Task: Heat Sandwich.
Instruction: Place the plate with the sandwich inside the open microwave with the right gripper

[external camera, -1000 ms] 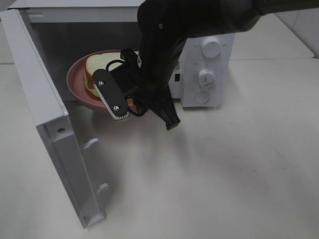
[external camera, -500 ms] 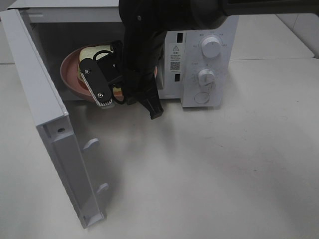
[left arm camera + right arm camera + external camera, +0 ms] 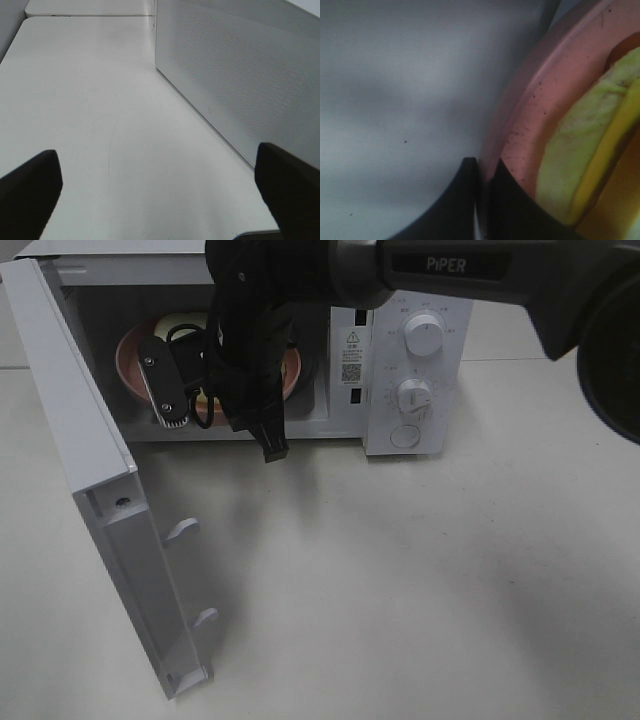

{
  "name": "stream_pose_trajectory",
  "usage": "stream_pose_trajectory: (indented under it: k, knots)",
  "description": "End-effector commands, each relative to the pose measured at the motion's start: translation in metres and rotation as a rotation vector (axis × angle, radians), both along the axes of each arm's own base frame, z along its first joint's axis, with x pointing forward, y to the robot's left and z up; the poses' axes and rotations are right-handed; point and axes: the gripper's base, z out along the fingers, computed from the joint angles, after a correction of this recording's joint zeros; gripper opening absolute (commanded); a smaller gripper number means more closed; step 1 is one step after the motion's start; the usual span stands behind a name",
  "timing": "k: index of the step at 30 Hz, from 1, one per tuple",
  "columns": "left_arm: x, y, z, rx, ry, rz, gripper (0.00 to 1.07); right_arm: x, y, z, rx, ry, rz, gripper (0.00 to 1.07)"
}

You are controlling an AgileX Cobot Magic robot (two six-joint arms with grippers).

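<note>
The left gripper (image 3: 160,190) is shown in its wrist view only, jaws spread wide with nothing held between them, above the white table (image 3: 100,100) and beside a white dotted panel (image 3: 235,75). In the high view, the microwave door (image 3: 90,470) is swung fully open at the left, so that the cavity is exposed. A pink plate (image 3: 130,355) is seen inside the cavity, toward its left side; whether it rests on the cavity floor cannot be told. The sandwich (image 3: 570,165) is carried on that plate and is largely hidden in the high view by the black arm (image 3: 250,350). The right gripper (image 3: 481,200) is closed on the plate's rim, having been reached across from the upper right. Further right, the control panel (image 3: 440,420) is fitted with two white knobs (image 3: 424,335).
</note>
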Motion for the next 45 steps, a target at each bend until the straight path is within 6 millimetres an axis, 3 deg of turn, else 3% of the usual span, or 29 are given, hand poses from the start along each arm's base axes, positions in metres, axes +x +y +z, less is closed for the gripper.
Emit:
stream_pose_trajectory:
  k: [1, 13, 26, 45]
  knots:
    - [-0.003, 0.0, 0.0, -0.002, -0.032, -0.009, 1.01, 0.007, 0.006, 0.006, 0.03, -0.038, -0.016, 0.0]
    - [-0.003, 0.0, 0.0, -0.002, -0.032, -0.009, 1.01, 0.027, 0.016, 0.001, 0.087, -0.084, -0.055, 0.0]
    - [-0.003, 0.0, 0.0, -0.002, -0.032, -0.009, 1.01, 0.031, 0.02, -0.009, 0.105, -0.094, -0.062, 0.01]
    - [-0.003, 0.0, 0.0, -0.001, -0.032, -0.008, 1.01, 0.038, 0.009, -0.014, 0.119, -0.045, -0.158, 0.02]
